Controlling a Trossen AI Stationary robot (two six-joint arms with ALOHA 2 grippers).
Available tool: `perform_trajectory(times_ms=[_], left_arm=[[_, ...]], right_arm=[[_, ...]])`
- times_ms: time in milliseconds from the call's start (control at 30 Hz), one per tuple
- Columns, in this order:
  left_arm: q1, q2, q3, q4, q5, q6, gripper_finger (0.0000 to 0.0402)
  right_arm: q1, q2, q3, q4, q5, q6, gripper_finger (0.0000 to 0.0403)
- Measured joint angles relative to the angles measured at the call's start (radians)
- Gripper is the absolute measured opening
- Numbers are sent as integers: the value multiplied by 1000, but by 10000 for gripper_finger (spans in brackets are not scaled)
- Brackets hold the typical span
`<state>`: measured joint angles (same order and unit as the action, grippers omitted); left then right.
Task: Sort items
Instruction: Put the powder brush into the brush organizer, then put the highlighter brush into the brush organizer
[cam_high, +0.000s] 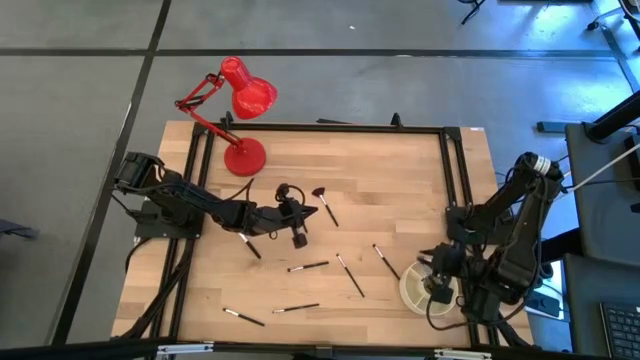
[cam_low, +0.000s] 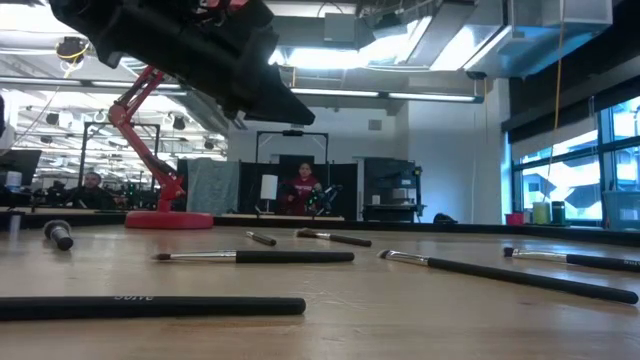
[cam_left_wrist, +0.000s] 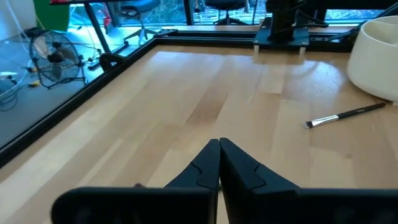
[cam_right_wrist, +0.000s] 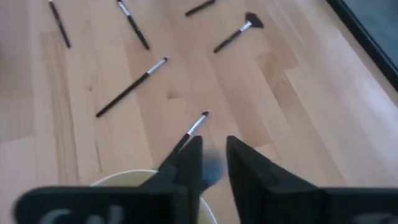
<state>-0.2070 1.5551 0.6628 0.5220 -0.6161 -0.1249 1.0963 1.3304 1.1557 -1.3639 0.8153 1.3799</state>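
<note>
Lying flat on the tabletop (cam_high: 400, 180), the brushes (cam_high: 308, 266) look light, stiff and slippery; pinch mid-handle. Left end effector (cam_high: 297, 236) is closed and empty; right end effector (cam_high: 437, 290), slightly parted, hovers over the dish (cam_high: 412, 290).

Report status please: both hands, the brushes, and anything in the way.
Left hand shut, empty, mid-table. Right hand open above the cream dish. Brushes scattered on table. Red lamp at far edge, not in the way.
</note>
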Motion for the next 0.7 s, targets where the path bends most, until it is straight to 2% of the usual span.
perform_trajectory(times_ms=[167,333,567,700], left_arm=[[-5,0,0,-1,-11,-1,9],[-8,0,0,-1,-11,-14,2],[22,0,0,-2,-17,-83,5],[33,0,0,-2,40,-108,4]], right_arm=[[-39,-37,0,-6,2,33,138],[-157,-64,35,-7,18,45,156],[-462,-66,118,28,10,-108,146],[-661,-58,91,198,-26,-297,139]])
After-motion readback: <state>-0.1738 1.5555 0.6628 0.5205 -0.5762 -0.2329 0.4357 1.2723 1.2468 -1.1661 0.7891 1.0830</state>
